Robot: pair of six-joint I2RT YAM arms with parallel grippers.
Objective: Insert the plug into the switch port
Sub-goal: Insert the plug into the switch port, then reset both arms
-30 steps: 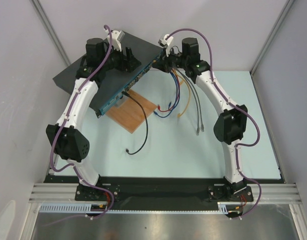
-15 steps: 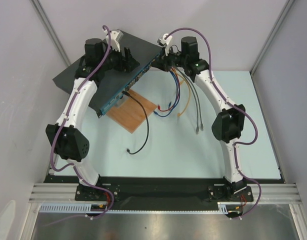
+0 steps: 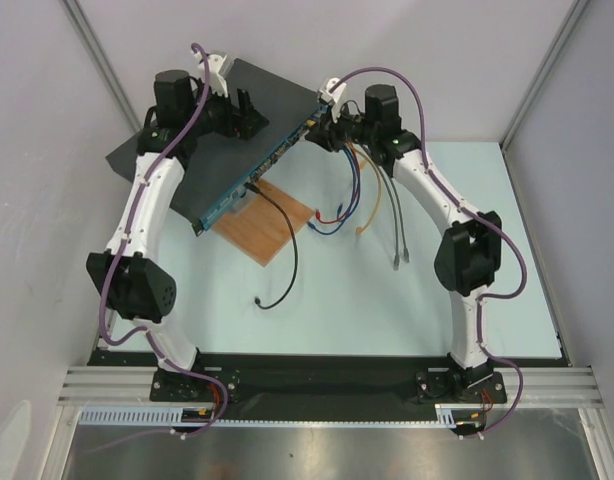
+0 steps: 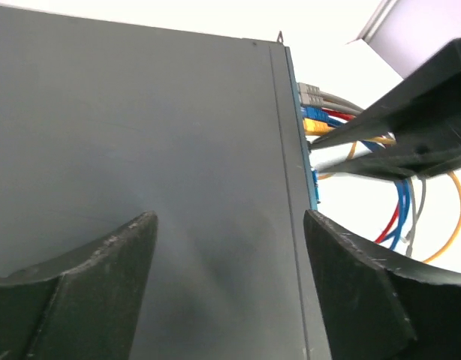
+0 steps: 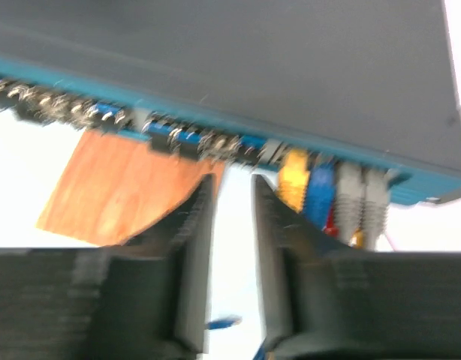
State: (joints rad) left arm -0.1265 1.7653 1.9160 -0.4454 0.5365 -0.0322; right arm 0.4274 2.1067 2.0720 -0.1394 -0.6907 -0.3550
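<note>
Left gripper (image 4: pixel 227 225) hovered spread wide over the dark switch (image 4: pixel 140 112), which lay slanted at the table's (image 3: pixel 387 300) 11 o'clock. Toward 12 o'clock, right gripper (image 5: pixel 232 187) faced its ports (image 5: pixel 178 139), fingers narrowly parted, pinching nothing.

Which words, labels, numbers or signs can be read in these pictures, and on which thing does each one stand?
None can be read.
The switch shows only a plain dark top in the left wrist view.
Any marks on its blue front face are blurred in the right wrist view and too small in the top view.
The wooden board shows no text.
</note>
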